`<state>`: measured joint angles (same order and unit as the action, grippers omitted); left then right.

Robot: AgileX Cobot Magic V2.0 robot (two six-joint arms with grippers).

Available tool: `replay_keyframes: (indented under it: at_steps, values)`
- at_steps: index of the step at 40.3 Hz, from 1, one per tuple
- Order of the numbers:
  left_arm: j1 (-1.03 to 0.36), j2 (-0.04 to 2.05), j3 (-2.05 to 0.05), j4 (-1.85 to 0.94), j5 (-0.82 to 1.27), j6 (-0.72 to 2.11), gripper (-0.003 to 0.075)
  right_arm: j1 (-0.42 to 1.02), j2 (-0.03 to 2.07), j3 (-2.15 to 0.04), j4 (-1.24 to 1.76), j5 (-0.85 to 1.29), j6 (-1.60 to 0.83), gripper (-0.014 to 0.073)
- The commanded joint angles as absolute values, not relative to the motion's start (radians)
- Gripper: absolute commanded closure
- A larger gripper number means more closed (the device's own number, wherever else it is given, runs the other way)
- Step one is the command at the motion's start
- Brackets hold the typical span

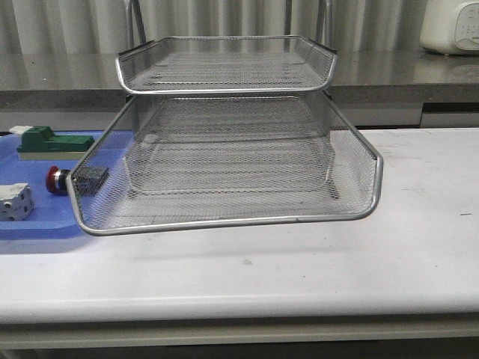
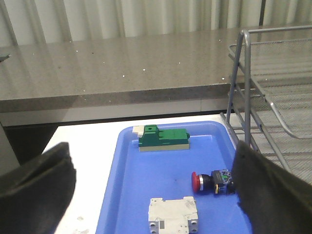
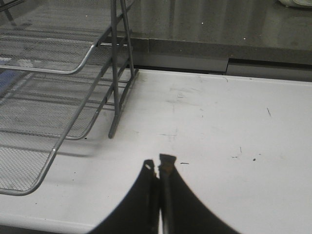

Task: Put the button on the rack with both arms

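Button (image 2: 210, 180) is lying on its side on the blue tray (image 2: 165, 168), lower right in the left wrist view, and at the left edge of the front view it's tucked just behind the rim of the rack (image 1: 224, 161)'s pulled-out tray. Looks small, rigid and light to me, but that round red head could roll or slip, so I'd grab it across the boxy dark body instead. Count: one button, one green block (image 2: 163, 138), one white block (image 2: 173, 215), one rack with two tiers clearly visible from the front. Left gripper (image 2: 151, 187) hangs over the blue tray with its fingers spread wide, nothing in them. Right gripper (image 3: 158, 168) is pinched closed and empty above bare table (image 3: 229, 146).
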<state>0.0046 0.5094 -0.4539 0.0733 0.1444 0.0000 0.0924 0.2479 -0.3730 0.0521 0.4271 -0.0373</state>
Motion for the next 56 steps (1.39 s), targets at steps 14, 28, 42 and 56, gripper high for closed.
replay_keyframes:
  at_steps: [14, 28, 42, 56]
  values:
    - [-0.033, 0.735, -0.667, 0.073, 0.257, 0.024, 0.0103, 0.092, 0.258, -0.399, 0.042, 0.352, -0.034, 0.0654]
    - [-0.103, 1.193, -1.017, 0.073, 0.491, 0.229, 0.0103, 0.092, 0.258, -0.399, 0.042, 0.352, -0.034, 0.0654]
    - [-0.097, 1.625, -1.372, -0.022, 0.761, 0.51, 0.0103, 0.092, 0.258, -0.399, 0.042, 0.352, -0.034, 0.0654]
    - [-0.05, 1.954, -1.633, -0.15, 0.93, 0.675, 0.0103, 0.092, 0.258, -0.399, 0.042, 0.352, -0.034, 0.0654]
